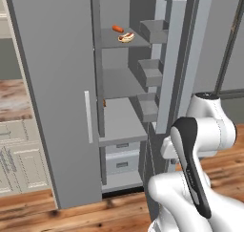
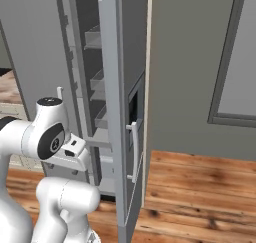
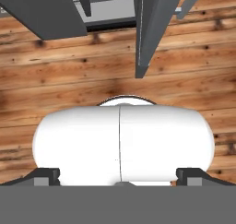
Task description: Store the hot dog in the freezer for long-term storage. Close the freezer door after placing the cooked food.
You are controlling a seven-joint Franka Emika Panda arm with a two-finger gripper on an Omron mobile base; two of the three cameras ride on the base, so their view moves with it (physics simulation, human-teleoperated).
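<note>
Wooden floor [image 3: 69, 61] below open freezer [image 1: 119, 131]

Both base views toward freezer [image 1: 119, 107]

Hot dog [image 1: 126, 37] on freezer [image 1: 57, 107] shelf; freezer door [image 1: 169, 59] open rightward.

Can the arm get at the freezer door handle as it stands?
Probably yes: the freezer door stands ajar, its outer face and pale handle unobstructed beside the arm.
</note>
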